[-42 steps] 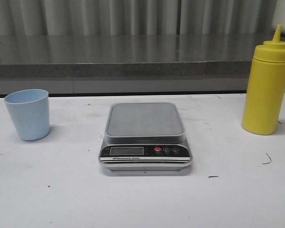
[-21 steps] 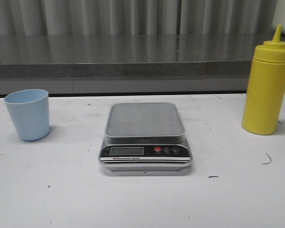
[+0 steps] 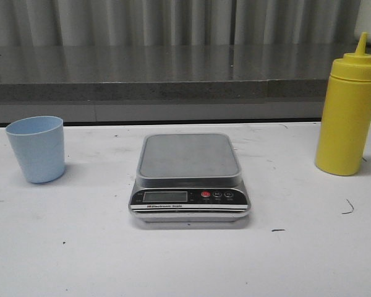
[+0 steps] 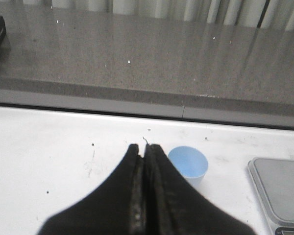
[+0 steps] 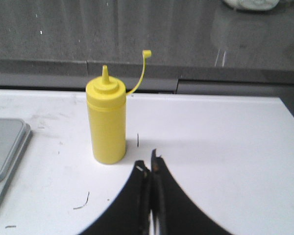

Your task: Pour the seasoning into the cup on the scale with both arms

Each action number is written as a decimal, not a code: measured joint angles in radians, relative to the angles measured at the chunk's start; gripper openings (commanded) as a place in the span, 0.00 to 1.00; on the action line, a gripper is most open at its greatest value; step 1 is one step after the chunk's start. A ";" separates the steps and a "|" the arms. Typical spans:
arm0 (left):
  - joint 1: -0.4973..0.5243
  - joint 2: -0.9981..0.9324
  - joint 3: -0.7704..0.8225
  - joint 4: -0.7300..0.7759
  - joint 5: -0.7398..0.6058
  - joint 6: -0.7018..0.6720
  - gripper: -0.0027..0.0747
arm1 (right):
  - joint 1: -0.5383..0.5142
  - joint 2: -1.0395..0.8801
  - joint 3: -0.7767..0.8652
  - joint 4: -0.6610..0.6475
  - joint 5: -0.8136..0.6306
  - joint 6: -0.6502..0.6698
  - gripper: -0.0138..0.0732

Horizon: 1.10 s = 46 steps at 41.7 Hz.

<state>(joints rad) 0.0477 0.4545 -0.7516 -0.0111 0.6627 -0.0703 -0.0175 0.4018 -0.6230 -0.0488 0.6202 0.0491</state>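
Small light blue plastic cup (image 3: 36,150) stood upright at left of white table (image 3: 62,247), well apart from flat silver-grey digital scale (image 3: 189,176) at centre; platform bare, so cup not yet on scale. Tall yellow squeeze bottle of seasoning (image 3: 348,116) stood upright at far right, tip cover off nozzle, hanging by tether. Left gripper (image 4: 144,152) fingers pressed together, holding nothing, cup just beyond. Right gripper (image 5: 150,169) likewise closed and empty, near bottle. Layout likely gave each arm own object: left cup, right bottle.
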 measured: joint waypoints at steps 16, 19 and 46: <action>0.000 0.117 0.008 -0.003 0.027 0.000 0.01 | 0.000 0.138 0.045 -0.002 0.042 -0.029 0.20; 0.000 0.133 0.010 -0.003 0.035 0.000 0.05 | 0.000 0.155 0.045 -0.002 0.047 -0.049 0.38; -0.215 0.489 -0.155 0.019 0.168 0.000 0.67 | 0.000 0.166 0.045 -0.004 0.048 -0.082 0.73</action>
<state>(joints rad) -0.1672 0.9432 -0.9068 0.0076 0.8307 -0.0703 -0.0175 0.5683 -0.5777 -0.0525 0.6686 -0.0332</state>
